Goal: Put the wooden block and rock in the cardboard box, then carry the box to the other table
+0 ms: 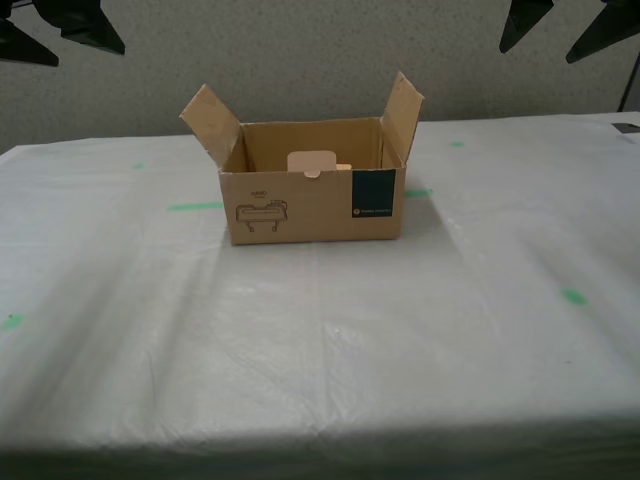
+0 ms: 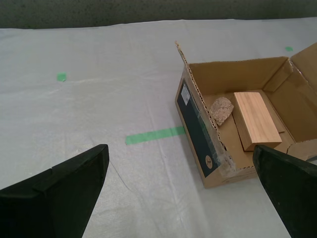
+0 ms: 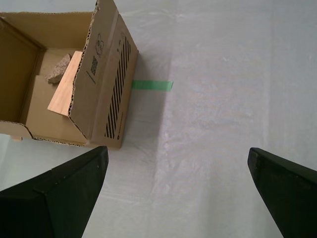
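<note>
The cardboard box (image 1: 300, 205) stands open on the table (image 1: 320, 340), side flaps raised, teal label at the front. Inside it, the pale wooden block (image 2: 255, 119) lies beside the speckled rock (image 2: 221, 109); the first wrist view also shows the block (image 3: 64, 89) and rock (image 3: 58, 69). My second gripper (image 2: 179, 151) hovers open above the sheeting by the box's labelled corner (image 2: 198, 129). My first gripper (image 3: 177, 150) hangs open above the table beside the box's striped end (image 3: 106, 89). Neither touches the box. Dark fingers (image 1: 95, 30) and fingers (image 1: 525, 20) show at the exterior view's top corners.
Wrinkled white sheeting covers the table, with green tape marks (image 1: 195, 206) near the box and others (image 1: 573, 296) further out. A grey wall runs behind the table. The table's front edge lies at the bottom of the exterior view.
</note>
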`<state>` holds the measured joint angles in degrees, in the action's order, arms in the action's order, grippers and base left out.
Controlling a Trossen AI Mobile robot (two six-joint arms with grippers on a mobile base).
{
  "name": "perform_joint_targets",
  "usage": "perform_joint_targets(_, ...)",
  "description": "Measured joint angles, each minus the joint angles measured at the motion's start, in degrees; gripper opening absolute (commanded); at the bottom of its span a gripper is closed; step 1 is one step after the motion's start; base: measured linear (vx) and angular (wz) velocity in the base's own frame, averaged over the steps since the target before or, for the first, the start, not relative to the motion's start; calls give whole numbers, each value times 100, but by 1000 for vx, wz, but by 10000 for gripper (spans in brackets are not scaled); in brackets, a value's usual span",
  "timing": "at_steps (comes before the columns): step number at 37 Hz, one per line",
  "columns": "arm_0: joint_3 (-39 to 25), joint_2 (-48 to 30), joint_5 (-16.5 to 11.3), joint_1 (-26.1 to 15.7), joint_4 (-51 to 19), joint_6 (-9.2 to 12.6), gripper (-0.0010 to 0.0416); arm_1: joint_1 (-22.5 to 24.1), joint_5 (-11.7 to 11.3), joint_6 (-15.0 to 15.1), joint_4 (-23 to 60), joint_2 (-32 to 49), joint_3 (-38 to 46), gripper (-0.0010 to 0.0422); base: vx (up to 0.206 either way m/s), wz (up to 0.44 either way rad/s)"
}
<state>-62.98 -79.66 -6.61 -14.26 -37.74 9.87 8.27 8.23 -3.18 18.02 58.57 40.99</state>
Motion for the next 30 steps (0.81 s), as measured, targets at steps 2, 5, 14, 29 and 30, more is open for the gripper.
perform_joint_targets(2, 0, 0, 0, 4, 0, 0, 394, 0, 0, 0, 0, 0, 0, 398, 0, 0)
perform_joint_targets(5, 0, 0, 0, -2, 0, -2, 393, 0, 0, 0, 0, 0, 0, 398, 0, 0)
perform_joint_targets(14, 0, 0, 0, 0, 0, 0, 394, 0, 0, 0, 0, 0, 0, 398, 0, 0)
perform_joint_targets(29, 0, 0, 0, -2, 0, 0, 393, 0, 0, 0, 0, 0, 0, 398, 0, 0)
perform_joint_targets(30, 0, 0, 0, 0, 0, 0, 393, 0, 0, 0, 0, 0, 0, 398, 0, 0)
